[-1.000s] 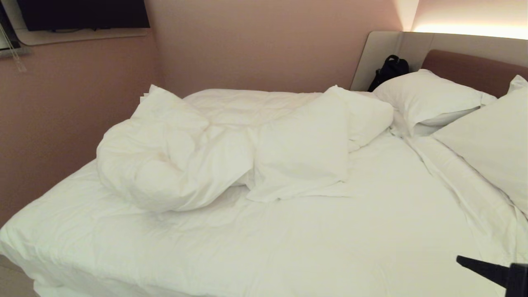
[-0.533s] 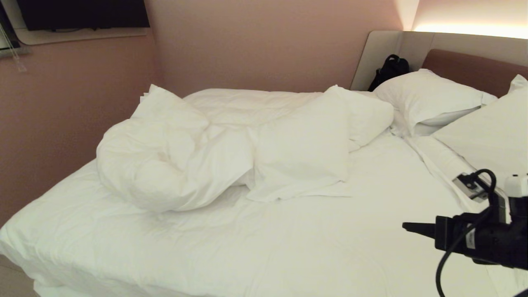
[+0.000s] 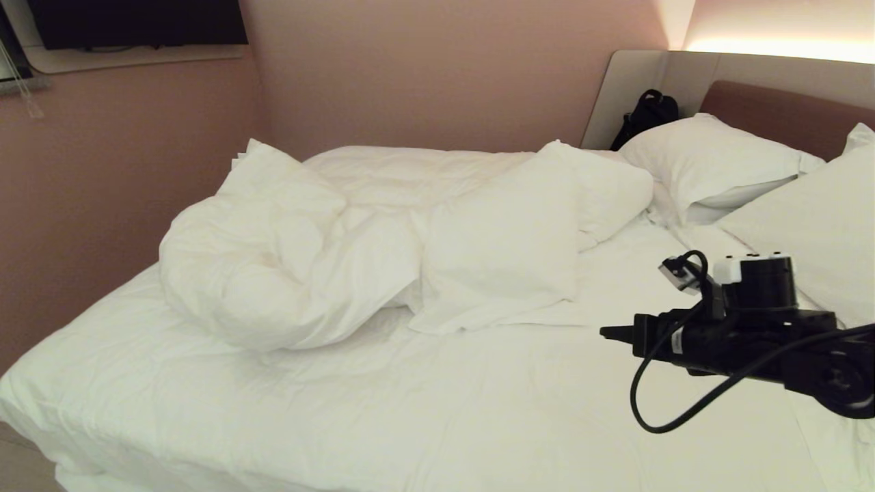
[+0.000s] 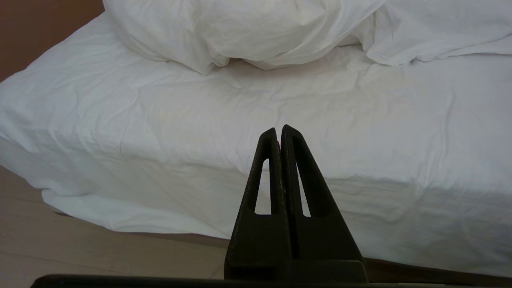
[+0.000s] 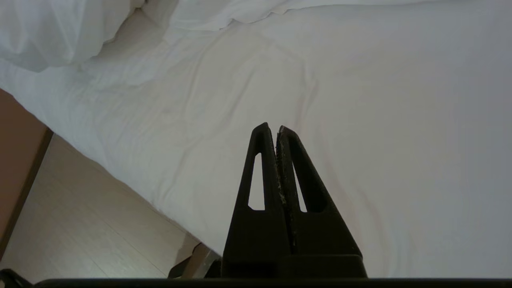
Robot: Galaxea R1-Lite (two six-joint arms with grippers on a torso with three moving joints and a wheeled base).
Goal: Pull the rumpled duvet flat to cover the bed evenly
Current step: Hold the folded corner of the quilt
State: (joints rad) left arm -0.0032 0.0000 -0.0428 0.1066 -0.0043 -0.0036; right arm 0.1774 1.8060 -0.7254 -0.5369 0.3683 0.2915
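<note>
Since the earlier frames, the right arm is swinging in from the lower right corner of the head view toward mid-right, while the bedding is lying unchanged. Across the bed [image 3: 383, 417], the duvet [image 3: 287, 266] is sitting bunched in the upper left, well apart from the right gripper [image 3: 605, 333], which is hovering level over bare sheet [image 3: 478, 396] with both fingers pressed together, empty. Risk: arriving closed, it is likely to shove the duvet or snag the sheet instead. Its dangling cable [image 3: 673, 410] could catch. The left gripper [image 4: 279, 130] is hanging closed beside the mattress edge.
</note>
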